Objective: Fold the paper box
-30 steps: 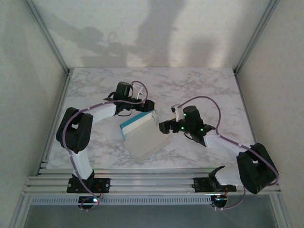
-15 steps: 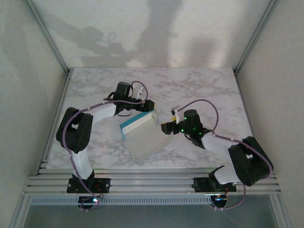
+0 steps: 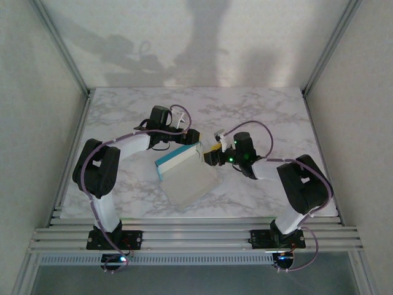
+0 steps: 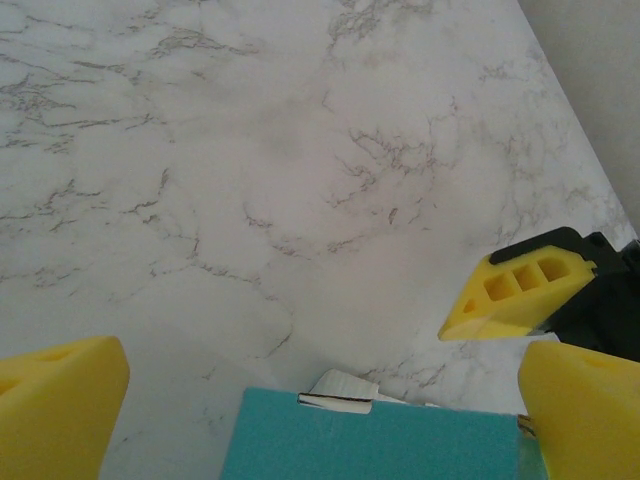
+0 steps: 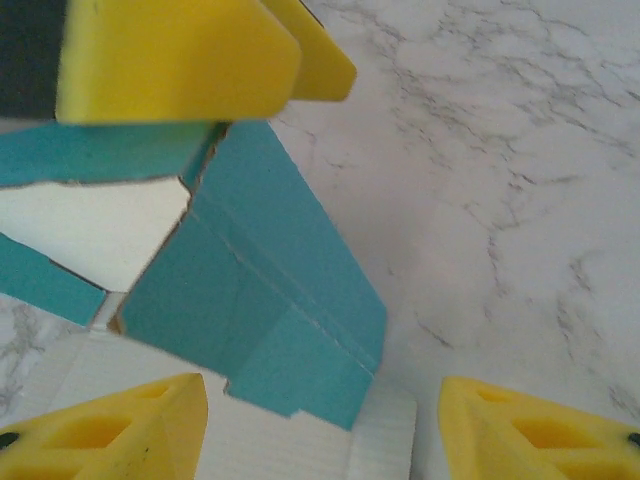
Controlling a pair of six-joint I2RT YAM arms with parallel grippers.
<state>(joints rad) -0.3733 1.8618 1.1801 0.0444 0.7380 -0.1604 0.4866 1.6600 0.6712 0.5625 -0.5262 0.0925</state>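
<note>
the paper box (image 3: 187, 178) is lying on the table (image 3: 264, 117), a little in front of its middle. the left gripper (image 3: 195, 141) is sitting behind the box's far edge, and the right gripper (image 3: 212, 155) is sitting at its far right corner, just beside the left one.

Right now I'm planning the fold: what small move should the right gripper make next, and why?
Probably close the right gripper on the turquoise flap of the paper box: that flap lies between its part-open jaws, while the left gripper stands open over the box's far wall.
</note>
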